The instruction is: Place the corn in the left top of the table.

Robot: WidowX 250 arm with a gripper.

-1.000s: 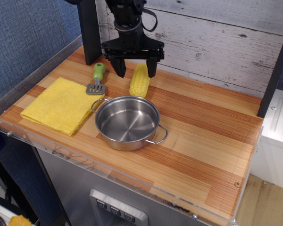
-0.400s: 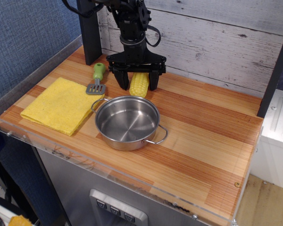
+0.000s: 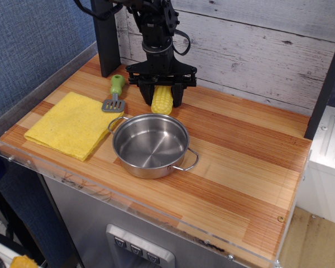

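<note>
Since the earlier frames, the black robot gripper [image 3: 161, 99] has dropped over the yellow plastic toy corn cob [image 3: 162, 99] and narrowed its jaws against the cob's sides.

Jaws look clenched on the corn, which lies on the striped wooden table [image 3: 240, 162] just behind the round steel pan [image 3: 151, 145], right of the green-handled grey spatula [image 3: 115, 93]; the folded yellow cloth [image 3: 72, 124] sits left of the pan. Hollow plastic, so likely light, stiff and a little slippery; the ribbed kernels should aid grip. Holding across the thick middle looks soundest.
</note>
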